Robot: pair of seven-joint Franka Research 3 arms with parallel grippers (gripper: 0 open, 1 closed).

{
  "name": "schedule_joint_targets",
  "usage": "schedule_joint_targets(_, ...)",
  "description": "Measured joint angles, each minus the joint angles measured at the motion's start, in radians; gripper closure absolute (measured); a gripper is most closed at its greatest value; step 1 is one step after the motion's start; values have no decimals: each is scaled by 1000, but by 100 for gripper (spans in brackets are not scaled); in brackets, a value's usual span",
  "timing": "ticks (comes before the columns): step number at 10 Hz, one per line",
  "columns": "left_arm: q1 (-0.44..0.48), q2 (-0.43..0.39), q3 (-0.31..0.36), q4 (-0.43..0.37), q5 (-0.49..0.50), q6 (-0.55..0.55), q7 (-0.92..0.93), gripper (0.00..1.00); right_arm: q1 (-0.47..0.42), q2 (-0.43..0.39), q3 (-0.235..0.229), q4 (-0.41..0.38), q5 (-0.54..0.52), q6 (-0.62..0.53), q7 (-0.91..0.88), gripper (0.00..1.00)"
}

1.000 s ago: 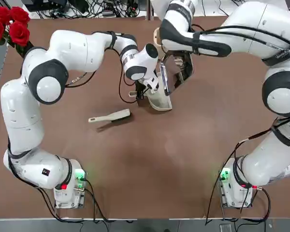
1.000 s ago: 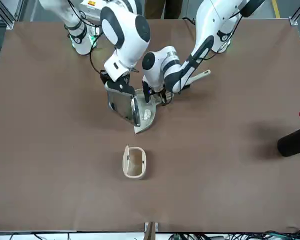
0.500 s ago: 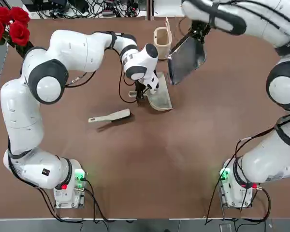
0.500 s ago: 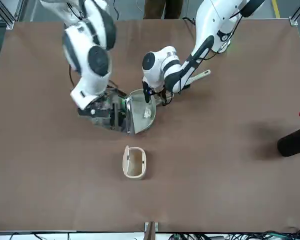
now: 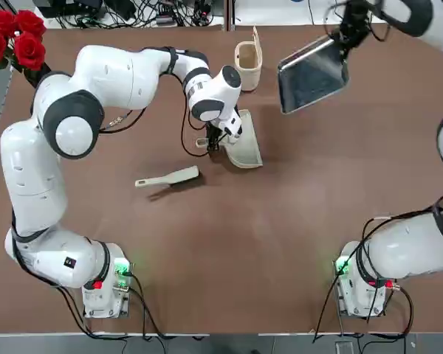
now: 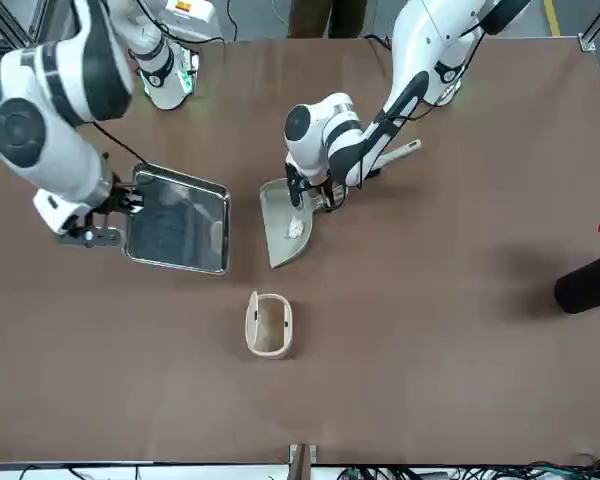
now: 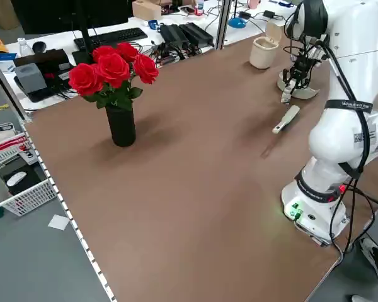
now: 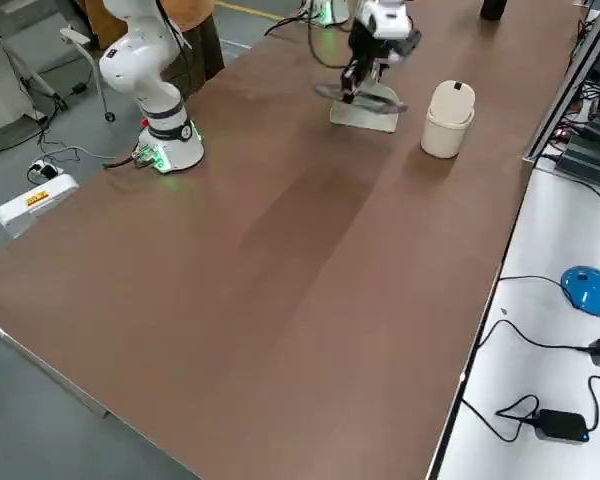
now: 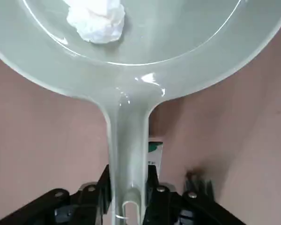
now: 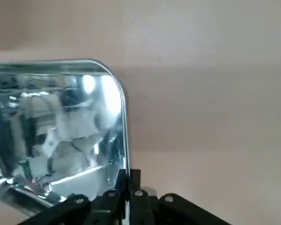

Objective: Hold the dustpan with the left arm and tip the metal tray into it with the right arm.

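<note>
Fingers of the left gripper (image 9: 127,206) are clamped on the short handle of the dustpan (image 5: 245,145), low over the table (image 5: 229,243). Beyond those fingers the cream scoop widens out, its flat lip pointing away from the gripper and held above the brown surface. Inside the scoop, just past the handle's root, lies a crumpled white wad (image 9: 97,19). On the near side of the left gripper, towards the robot's bases, a slim cream hand brush (image 5: 167,178) lies flat, apart from the dustpan. Farther off than the dustpan stands a cream cup-shaped bin (image 5: 247,64), upright and well clear of the fingers.

Over to the robot's right, the right gripper (image 10: 129,180) is pinched shut on the rim of the metal tray (image 5: 312,73), near one corner. The tray spreads out from those fingers as a shiny square, held off the table and near level in the front view, with its inside facing up. It hangs well apart from the dustpan and the bin.

At the far left corner of the table a black vase of red roses (image 5: 13,38) stands alone.
</note>
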Motion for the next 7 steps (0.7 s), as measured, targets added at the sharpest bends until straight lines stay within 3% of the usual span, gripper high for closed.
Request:
schedule_joint_targets(2, 2, -23, -2, 6, 1, -54, 4, 68, -1, -67, -180, -178, 106, 82, -178, 95)
schedule_joint_targets(4, 8, -82, -5, 11, 1, -94, 21, 68, -3, -69, -323, -255, 170, 112, -317, 95)
schedule_joint_targets(5, 14, -119, -10, 11, -8, -125, 34, 68, -4, -65, -379, -285, 202, 144, -392, 95)
schedule_joint_targets(7, 49, -197, -33, 13, -25, -185, 83, 68, -4, -23, -440, -347, 225, 257, -527, 95)
